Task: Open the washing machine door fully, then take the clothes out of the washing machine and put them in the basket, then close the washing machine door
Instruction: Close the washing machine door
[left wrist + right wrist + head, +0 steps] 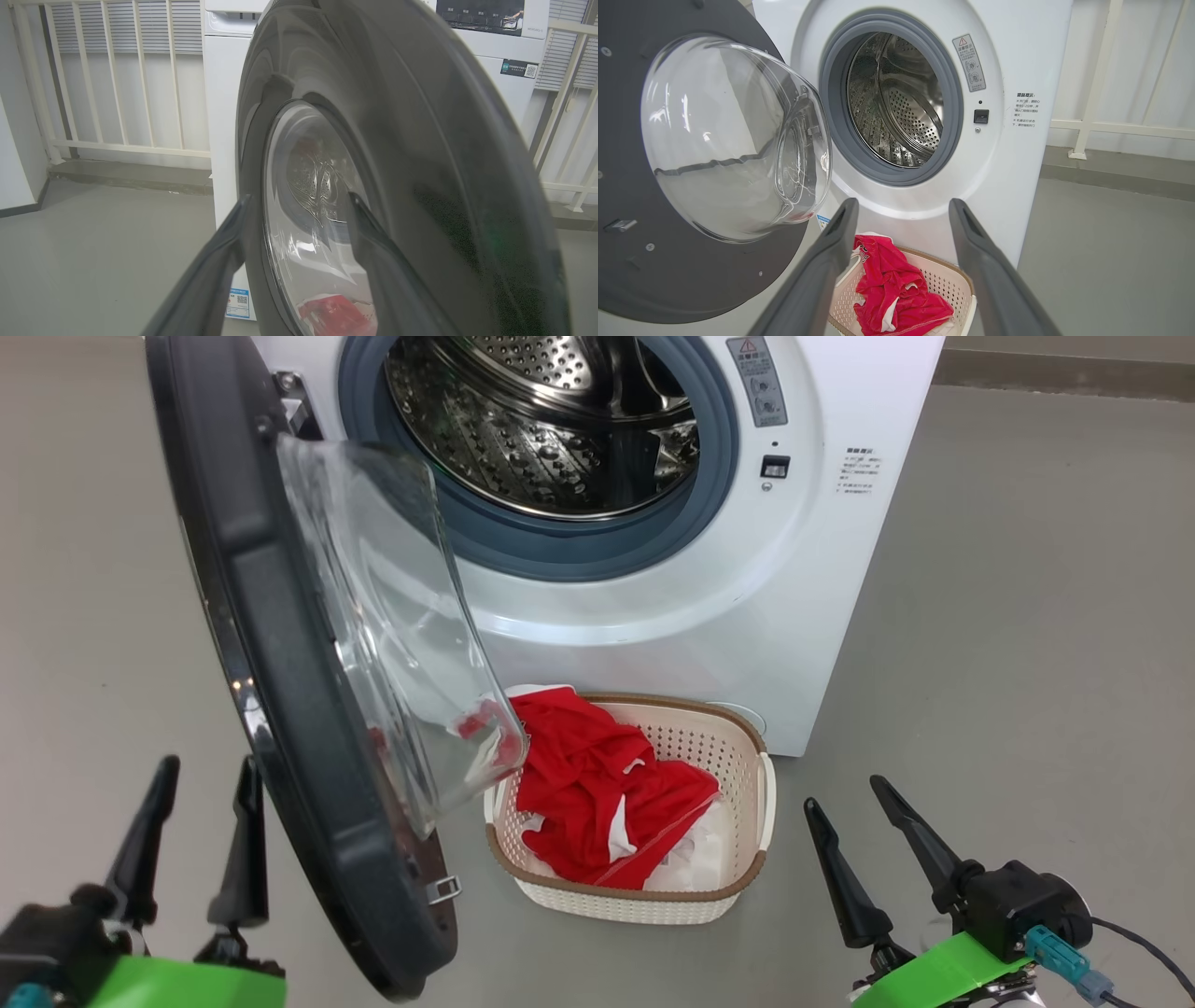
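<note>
The washing machine (822,569) stands with its steel drum (541,429) showing no clothes in the part I see. The washing machine door (280,709) hangs open on the left, its glass bowl (392,616) facing the drum. Red and white clothes (588,793) lie in the cream basket (738,728) on the floor in front of the machine. My left gripper (210,763) is open just left of the door's outer face (420,140), holding nothing. My right gripper (844,791) is open and holds nothing, to the right of the basket (952,284), with the clothes (887,294) to the left of its fingers.
Grey floor (1027,663) spreads around the machine. A white railing (117,93) runs along the wall behind it, with a low grey kerb (1111,172) at its foot. The door's lower edge overhangs the basket's left end.
</note>
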Motion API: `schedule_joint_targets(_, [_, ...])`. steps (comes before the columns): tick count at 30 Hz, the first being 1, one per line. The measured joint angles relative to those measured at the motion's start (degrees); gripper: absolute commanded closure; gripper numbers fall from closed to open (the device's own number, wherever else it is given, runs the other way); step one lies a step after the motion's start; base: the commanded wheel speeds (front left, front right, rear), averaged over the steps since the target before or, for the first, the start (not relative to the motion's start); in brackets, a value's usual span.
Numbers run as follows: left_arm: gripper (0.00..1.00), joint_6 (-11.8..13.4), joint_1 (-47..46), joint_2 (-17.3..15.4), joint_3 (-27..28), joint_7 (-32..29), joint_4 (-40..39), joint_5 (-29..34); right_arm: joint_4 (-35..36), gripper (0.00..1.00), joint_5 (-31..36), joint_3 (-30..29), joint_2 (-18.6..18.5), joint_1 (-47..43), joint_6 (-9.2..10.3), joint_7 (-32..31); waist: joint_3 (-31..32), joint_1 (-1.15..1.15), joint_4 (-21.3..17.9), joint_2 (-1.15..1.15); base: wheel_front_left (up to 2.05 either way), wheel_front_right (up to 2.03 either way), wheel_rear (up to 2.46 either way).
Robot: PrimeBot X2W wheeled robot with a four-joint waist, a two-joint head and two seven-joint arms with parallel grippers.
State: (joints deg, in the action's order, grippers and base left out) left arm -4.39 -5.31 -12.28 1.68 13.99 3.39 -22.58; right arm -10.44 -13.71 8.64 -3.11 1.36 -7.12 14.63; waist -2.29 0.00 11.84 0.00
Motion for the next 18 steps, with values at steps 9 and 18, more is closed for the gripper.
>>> schedule_joint_targets(9, [0.0,0.42,2.84,1.34,0.1,0.32,0.55,5.09,0.01,0.0,-0.41,0.05,0.05,-0.01,0.0,0.0,0.27,0.0,-0.12,0.0,0.0,0.0,0.0])
schedule_joint_targets(18, [0.0,0.47,4.66,4.45,2.0,0.33,-0.76,10.02,0.03,0.0,-0.41,0.07,0.09,-0.02,0.0,0.0,0.45,0.0,-0.01,0.0,0.0,0.0,0.0])
